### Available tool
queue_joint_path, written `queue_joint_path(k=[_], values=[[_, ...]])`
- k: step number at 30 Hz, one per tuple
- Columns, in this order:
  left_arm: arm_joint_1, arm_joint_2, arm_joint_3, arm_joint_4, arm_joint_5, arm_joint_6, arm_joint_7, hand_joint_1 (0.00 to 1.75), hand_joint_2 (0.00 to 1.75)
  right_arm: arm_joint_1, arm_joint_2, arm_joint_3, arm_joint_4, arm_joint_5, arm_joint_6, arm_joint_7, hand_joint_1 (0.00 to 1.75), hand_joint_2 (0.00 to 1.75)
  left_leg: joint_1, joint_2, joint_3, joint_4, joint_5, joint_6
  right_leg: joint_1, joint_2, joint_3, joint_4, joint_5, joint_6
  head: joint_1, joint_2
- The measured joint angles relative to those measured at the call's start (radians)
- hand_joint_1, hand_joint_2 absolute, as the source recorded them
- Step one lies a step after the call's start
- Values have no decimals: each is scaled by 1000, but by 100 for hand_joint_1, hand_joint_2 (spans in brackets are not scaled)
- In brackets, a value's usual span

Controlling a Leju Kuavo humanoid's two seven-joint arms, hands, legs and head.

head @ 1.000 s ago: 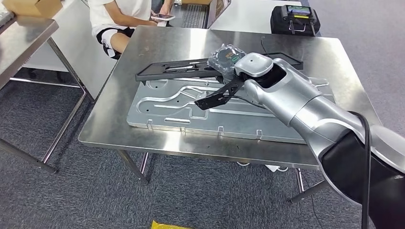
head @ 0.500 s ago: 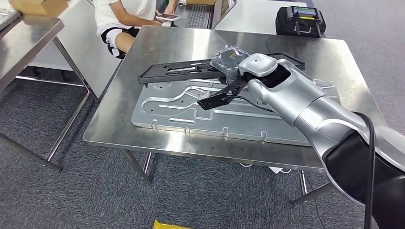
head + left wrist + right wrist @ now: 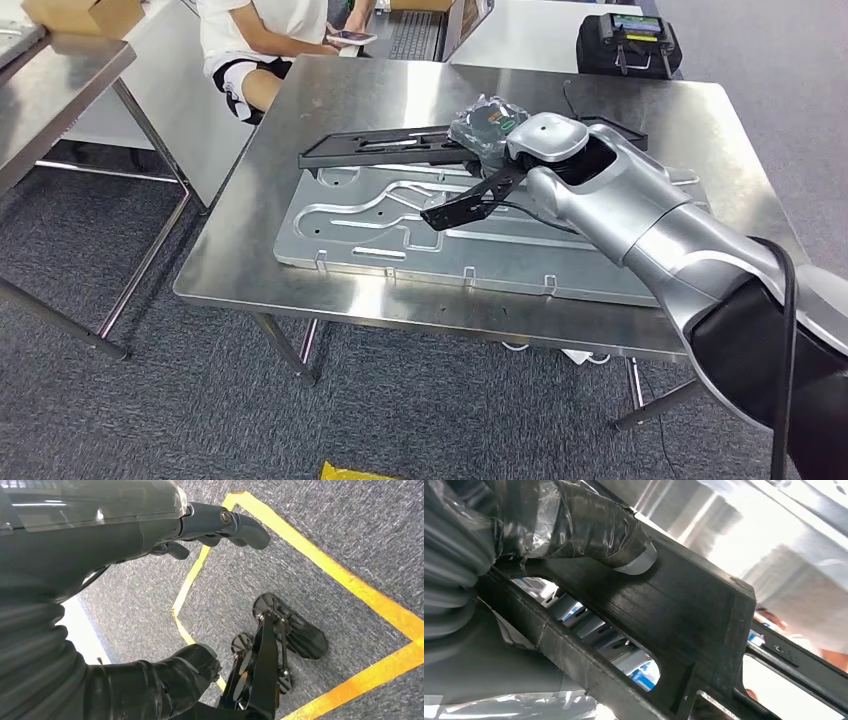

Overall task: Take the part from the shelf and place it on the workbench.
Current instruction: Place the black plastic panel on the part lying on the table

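The part is a long black plastic frame (image 3: 380, 147). It lies level across the far edge of a large ribbed metal plate (image 3: 350, 235) on the steel workbench (image 3: 240, 240). My right hand (image 3: 487, 122), wrapped in clear plastic, grips the frame near its middle. I cannot tell whether the frame touches the plate. In the right wrist view the thumb (image 3: 594, 530) presses on the black frame (image 3: 694, 610). My left hand (image 3: 125, 530) hangs over the floor, its fingers apart and holding nothing.
A person (image 3: 250, 40) sits beyond the workbench's far left corner, holding a phone. A black case (image 3: 628, 42) stands behind the bench. To the left, a second steel table (image 3: 50, 90) carries a cardboard box (image 3: 85, 15). Yellow tape (image 3: 320, 560) marks the carpet.
The camera shifted a little early on. Since then my right hand has carried the black frame slightly right and farther across the plate.
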Motion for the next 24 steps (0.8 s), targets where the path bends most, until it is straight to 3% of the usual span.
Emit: queue_joint_path(k=[3, 5, 7, 8, 9, 10, 12, 14, 17, 19, 22, 23, 24], values=[[0, 1, -2, 0, -2, 0, 0, 0, 175, -1, -6, 0, -5, -1, 1, 0, 175, 175, 4, 0, 1, -8, 7, 18, -3, 1, -7, 19, -17, 14, 1, 0], [1, 1, -4, 0, -4, 0, 0, 0, 175, -1, -11, 0, -7, -2, 2, 0, 175, 175, 6, 2, 3, -12, 10, 28, -6, 2, -45, 109, -72, 21, 1, 0], [0, 1, -6, 0, -5, 0, 0, 0, 175, 2, -14, 2, -8, -4, 4, 0, 175, 175, 5, 1, 2, -12, 9, 31, -7, 2, -108, 245, -131, 25, 1, 0], [1, 1, -7, 0, -6, 0, 0, 0, 175, 5, -16, 4, -8, -6, 5, 0, 175, 175, 5, 0, 3, -11, 9, 32, -8, 2, -129, 286, -140, 25, 1, 0], [1, 1, -7, 0, -7, 0, 0, 0, 175, 6, -18, 7, -9, -9, 7, 0, 175, 175, 5, -2, 3, -11, 8, 32, -8, 2, -132, 288, -127, 25, 1, 0], [1, 1, -7, 0, -9, -1, 0, 0, 175, 7, -19, 8, -9, -12, 8, 0, 175, 175, 5, -3, 5, -10, 7, 31, -8, 2, -115, 248, -96, 23, 1, 0], [1, 1, -8, 1, -13, -2, 0, 0, 175, 4, -22, 10, -12, -17, 9, 0, 175, 175, 2, -4, 7, -8, 4, 28, -6, 3, -49, 105, -23, 14, 1, 0], [1, 1, -8, 2, -15, -4, 0, 0, 175, 0, -25, 12, -16, -20, 10, 0, 175, 175, 0, -4, 5, -6, 2, 21, 0, 4, -9, 13, 6, 6, 1, 0], [1, 1, -9, 3, -20, -6, 0, 0, 175, 0, -27, 16, -20, -22, 11, 2, 175, 175, -1, -4, 1, -6, 2, 8, 1, 3, -7, -3, 6, -1, 1, 0], [1, 2, -9, 4, -24, -7, -1, 0, 175, -1, -28, 17, -22, -25, 12, 4, 175, 175, 0, -2, -13, 28, -24, -2, -5, 1, -1, -13, 11, -11, 1, 0], [4, 4, -9, 5, -28, -9, -2, 0, 175, -2, -30, 21, -24, -31, 12, 6, 175, 175, 3, -1, -95, 204, -107, -13, -7, 1, 2, -16, 12, -21, 0, 0], [4, 5, -9, 5, -29, -9, -2, 0, 175, 0, -30, 23, -24, -33, 12, 6, 175, 175, 4, -1, -120, 254, -120, -16, -6, 1, 3, -15, 11, -21, 0, 0], [4, 6, -9, 5, -31, -9, -2, 0, 175, 2, -30, 24, -24, -34, 12, 6, 175, 175, 4, -1, -130, 270, -116, -17, -6, 2, 3, -14, 10, -22, 0, 0]])
